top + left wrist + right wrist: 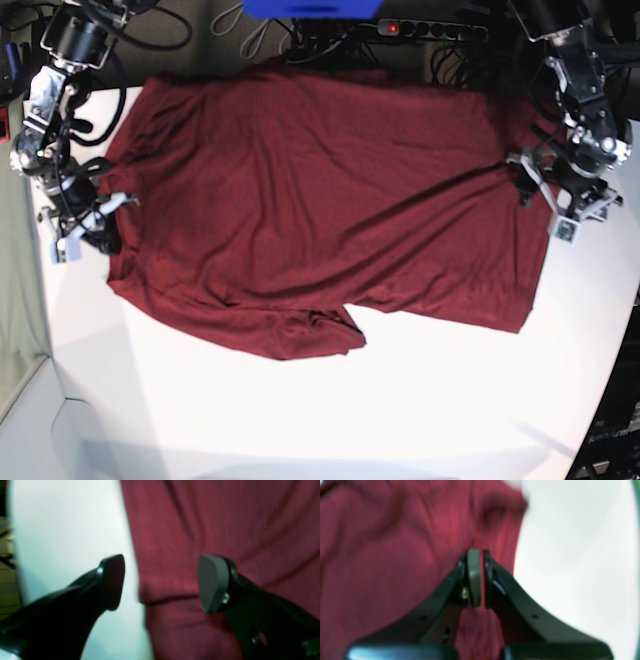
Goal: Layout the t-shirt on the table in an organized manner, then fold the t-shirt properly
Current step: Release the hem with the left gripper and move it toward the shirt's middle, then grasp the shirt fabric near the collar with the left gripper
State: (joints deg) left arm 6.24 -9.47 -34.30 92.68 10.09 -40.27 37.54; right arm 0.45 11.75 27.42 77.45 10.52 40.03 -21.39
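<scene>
Fingers, left (161,582): spread wide over the t-shirt's edge, gripping nothing
Fingers, right (478,578): pinched tight on nothing
T-shirt: spread rumpled across the white table (330,410)
Around: cables and a power strip (425,30) behind the far edge
Arms: one at each side of the garment

Black power strip (425,28) with red lit switch beyond far table edge, black cables (250,25) looping around it. Blue object (312,8) at top edge, partly cropped.
</scene>
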